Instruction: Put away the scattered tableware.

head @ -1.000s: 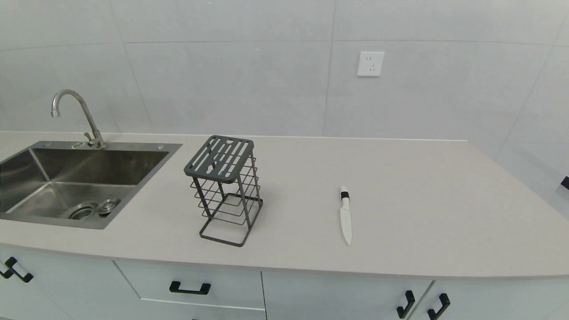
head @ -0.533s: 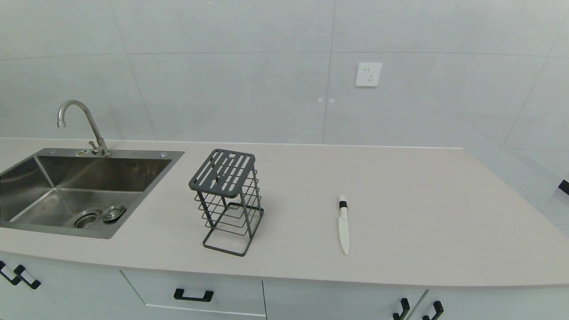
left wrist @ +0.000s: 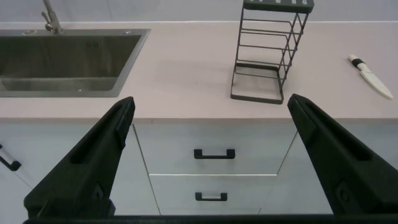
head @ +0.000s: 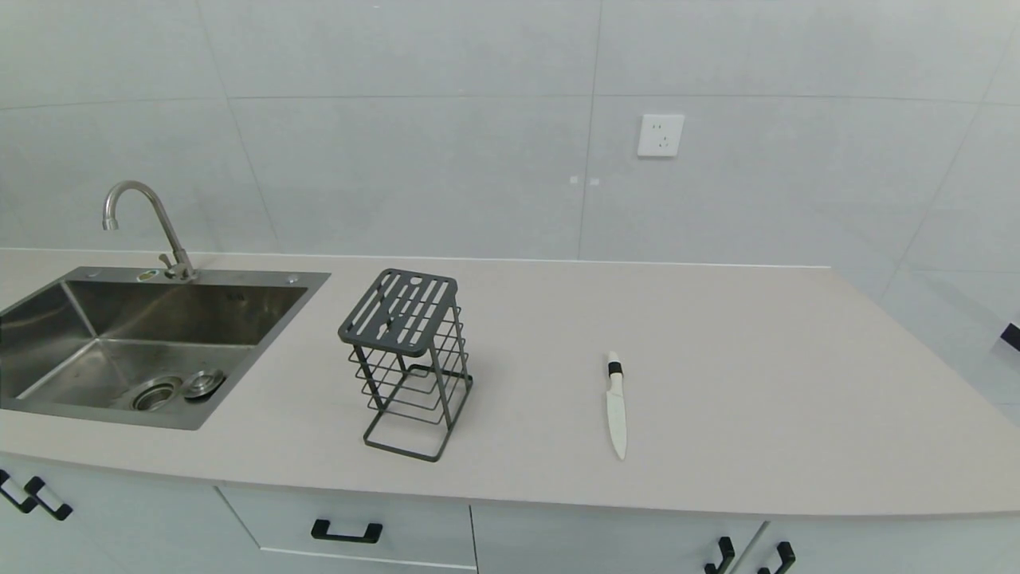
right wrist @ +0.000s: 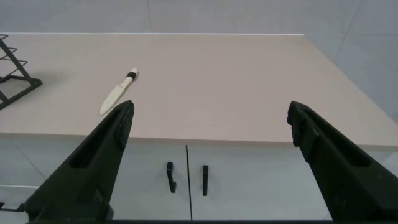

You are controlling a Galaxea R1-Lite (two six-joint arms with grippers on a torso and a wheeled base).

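A white knife (head: 616, 402) with a black band on its handle lies flat on the beige counter (head: 757, 399), blade toward the front edge. To its left stands a dark wire knife rack (head: 406, 363) with a slotted top. My left gripper (left wrist: 211, 102) is open and hangs in front of the cabinet drawers, short of the counter, facing the rack (left wrist: 267, 56); the knife (left wrist: 371, 76) lies off to one side. My right gripper (right wrist: 211, 107) is open too, off the counter's front edge, with the knife (right wrist: 118, 93) ahead and nothing between its fingers.
A steel sink (head: 48, 399) with a faucet (head: 147, 223) is set into the counter's left end. A wall socket (head: 661, 135) sits on the tiled wall. Drawers and doors with black handles (head: 346, 530) run below the counter.
The head camera shifted during the first half second, so everything sits lower in the picture. Knife and rack have stayed in place on the counter.
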